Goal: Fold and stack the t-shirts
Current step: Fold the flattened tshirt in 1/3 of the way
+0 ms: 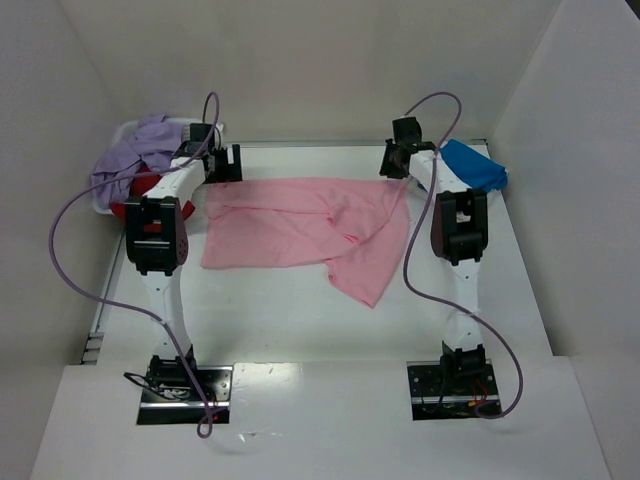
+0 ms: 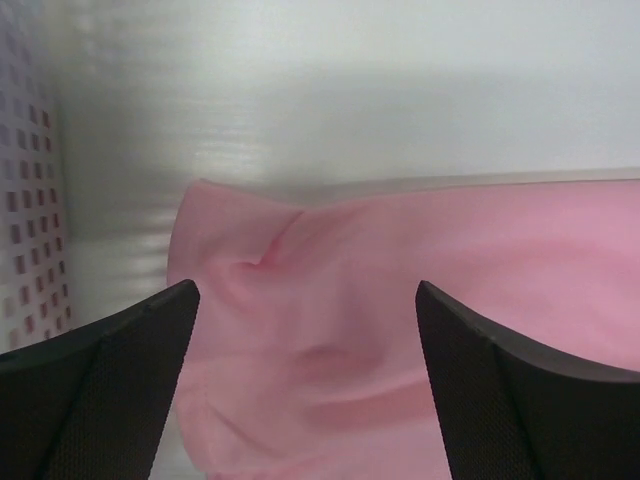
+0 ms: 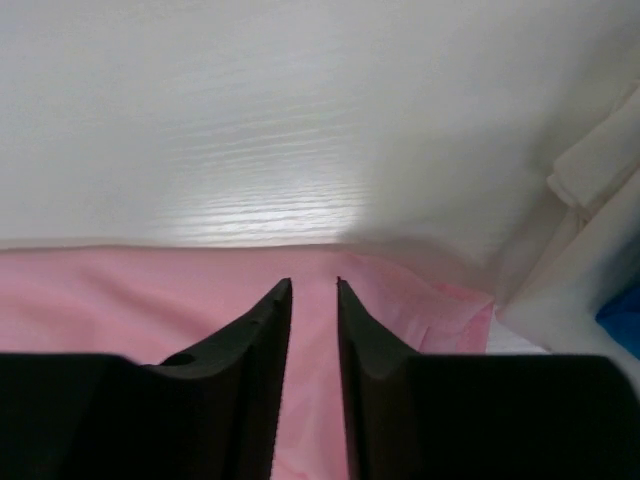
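Note:
A light pink t-shirt lies spread and wrinkled across the middle of the table, one part trailing toward the front right. My left gripper hangs over its far left corner with its jaws wide open and nothing between them; the left wrist view shows that gripper above the pink cloth. My right gripper is at the shirt's far right corner. In the right wrist view the gripper stands a narrow gap apart, with pink cloth lying below. A bright blue t-shirt sits at the far right.
A white perforated basket stands at the far left, with a lavender t-shirt heaped in it and a red one under that. Its wall is close to my left fingers. White walls enclose the table on three sides.

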Robot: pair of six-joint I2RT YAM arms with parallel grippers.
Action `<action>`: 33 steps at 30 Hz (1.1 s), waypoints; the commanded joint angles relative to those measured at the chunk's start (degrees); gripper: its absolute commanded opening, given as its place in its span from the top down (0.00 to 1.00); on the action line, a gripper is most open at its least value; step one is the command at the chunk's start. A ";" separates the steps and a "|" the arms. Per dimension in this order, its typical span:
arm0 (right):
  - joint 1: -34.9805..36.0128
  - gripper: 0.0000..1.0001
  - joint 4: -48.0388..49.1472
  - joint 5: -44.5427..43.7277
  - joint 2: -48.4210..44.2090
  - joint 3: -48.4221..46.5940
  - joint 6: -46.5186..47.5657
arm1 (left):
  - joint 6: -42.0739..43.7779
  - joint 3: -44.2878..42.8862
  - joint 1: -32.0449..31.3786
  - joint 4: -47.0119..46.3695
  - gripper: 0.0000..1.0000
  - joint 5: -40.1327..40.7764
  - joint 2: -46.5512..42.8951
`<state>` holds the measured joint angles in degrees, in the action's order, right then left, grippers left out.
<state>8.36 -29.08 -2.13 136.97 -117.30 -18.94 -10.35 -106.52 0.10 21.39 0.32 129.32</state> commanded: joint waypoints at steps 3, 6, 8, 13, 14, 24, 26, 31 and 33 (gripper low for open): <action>-0.27 0.55 6.57 6.35 -20.30 8.72 -0.65 | 1.82 4.12 0.08 -5.04 0.01 -9.18 -13.38; -0.27 0.51 8.94 6.97 -26.72 18.10 -2.85 | 2.35 6.84 -1.23 -5.04 0.01 -11.56 -17.16; -0.27 0.51 10.09 8.10 -29.73 25.84 -4.78 | 2.35 8.78 -2.55 -5.04 0.01 -12.36 -19.96; 1.48 0.51 12.03 7.32 -36.68 41.96 -8.21 | -4.23 23.11 -4.05 -8.54 0.01 -9.28 -27.88; 1.48 0.51 12.03 6.79 -37.47 43.19 -8.83 | -5.72 28.51 -4.05 -9.95 0.01 -8.59 -28.59; 2.01 0.51 17.22 8.20 -32.03 45.93 -9.98 | -8.81 29.97 -4.58 -12.33 0.07 4.08 -21.66; 2.01 0.51 17.74 8.20 -30.37 45.41 -9.98 | -8.81 29.36 -4.58 -12.33 0.08 5.48 -20.86; 2.54 0.51 17.22 8.20 -25.70 43.99 -10.50 | -8.81 29.35 -4.58 -12.33 0.08 7.86 -18.14; 2.54 0.51 17.74 8.20 -25.09 43.99 -10.50 | -8.81 28.74 -4.58 -12.33 0.08 7.86 -17.61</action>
<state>9.98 -13.72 6.26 110.26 -70.98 -28.77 -18.35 -75.13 -4.47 11.14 6.22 110.52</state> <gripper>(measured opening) 0.489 0.919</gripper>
